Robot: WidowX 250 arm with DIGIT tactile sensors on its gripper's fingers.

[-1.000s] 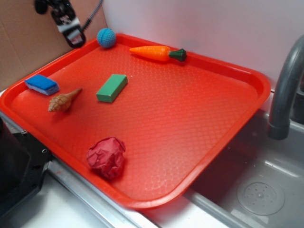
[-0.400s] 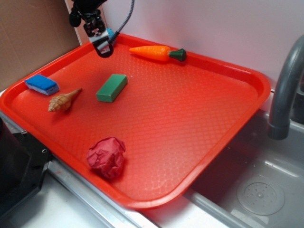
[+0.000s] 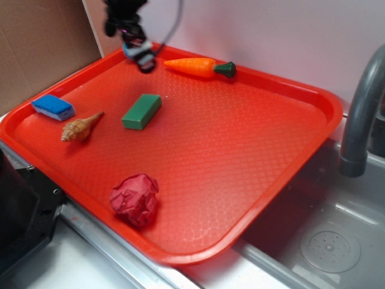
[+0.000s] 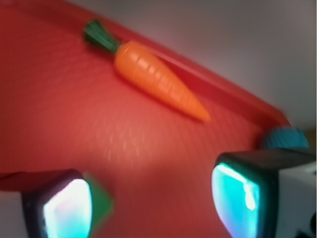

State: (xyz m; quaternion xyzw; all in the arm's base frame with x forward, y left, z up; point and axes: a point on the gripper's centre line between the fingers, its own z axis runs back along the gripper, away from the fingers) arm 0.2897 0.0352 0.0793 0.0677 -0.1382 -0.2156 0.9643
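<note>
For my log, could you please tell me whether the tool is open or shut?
Open: the tool shows its fingers wide apart in the wrist view, with nothing held between them.

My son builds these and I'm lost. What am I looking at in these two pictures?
It's a small robot arm with a two-finger gripper, open and holding nothing, above a red tray beside a sink. One picture comes from a camera off to the side; the other from the wrist, looking out between the fingers. Nearest lie a toy carrot and a blue ball. Also on the tray: a green block, a shell, a blue sponge and a crumpled red wad.
</note>
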